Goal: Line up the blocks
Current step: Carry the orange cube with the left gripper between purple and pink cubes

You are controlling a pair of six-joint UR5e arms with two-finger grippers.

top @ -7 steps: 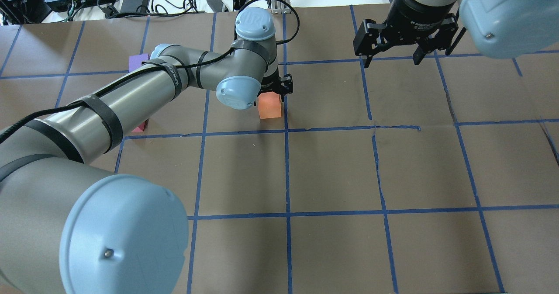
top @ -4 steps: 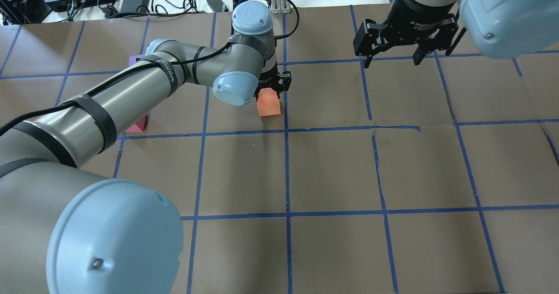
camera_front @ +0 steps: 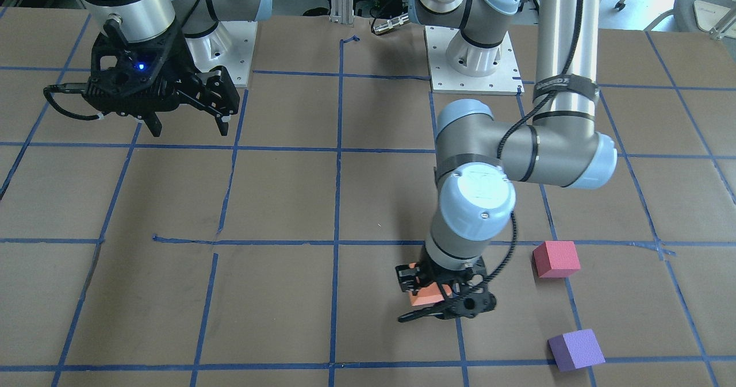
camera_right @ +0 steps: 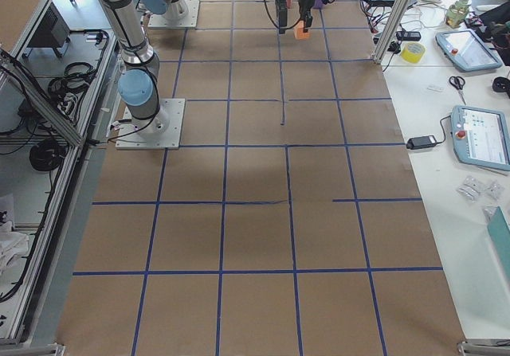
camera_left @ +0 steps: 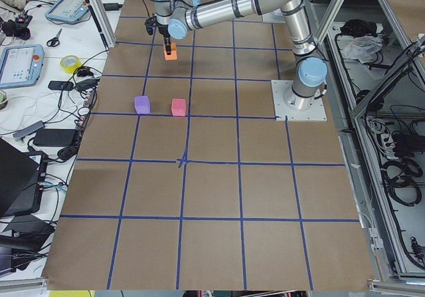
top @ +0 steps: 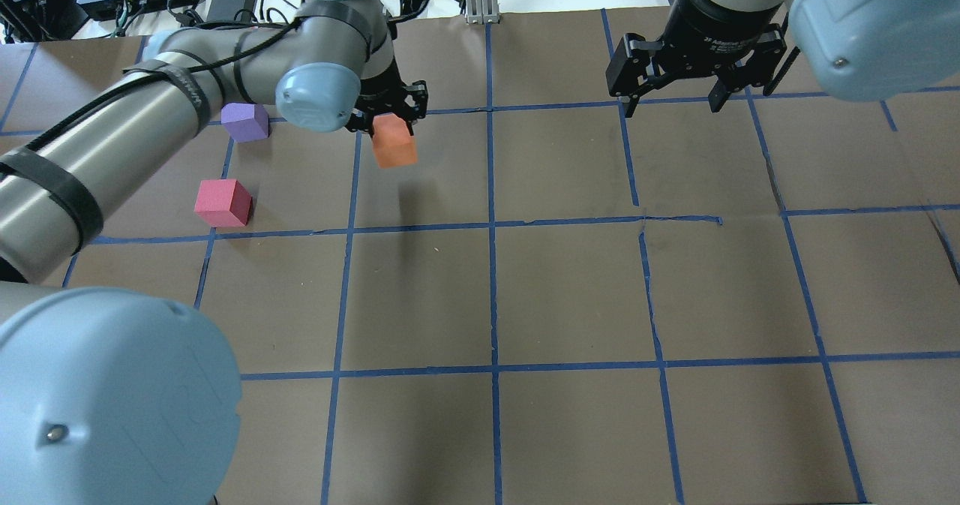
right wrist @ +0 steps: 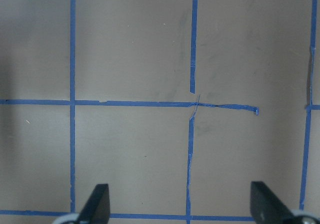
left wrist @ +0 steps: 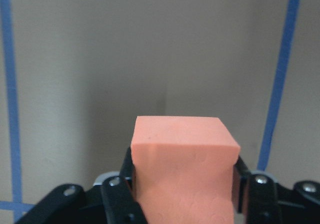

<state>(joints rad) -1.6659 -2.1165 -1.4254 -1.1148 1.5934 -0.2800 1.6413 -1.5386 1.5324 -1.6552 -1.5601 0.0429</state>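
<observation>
Currently we're mid-carry: left gripper [top: 390, 118] clamps the orange block [top: 395, 146], lifted off the tabletop [top: 570, 295] beside the purple block [top: 245, 121] and pinkish-red block [top: 223, 202]. Next we'd place it collinear with them. Right gripper [top: 673, 105] wide, empty.

The orange block [left wrist: 182, 169] looks like matt, faintly dimpled foam. The desk [top: 570, 287] wears dull, slightly creased brown paper, gridded with blue tape [top: 493, 295].

The small matte orange foam cube [top: 394, 143] hangs upright, clear of the table [top: 570, 295], pinched in the left gripper [top: 388, 120], upper left-centre of the overhead view; the purple foam cube [top: 245, 121] rests left of it, the pinkish-red foam cube [top: 222, 202] lower down, apart
</observation>
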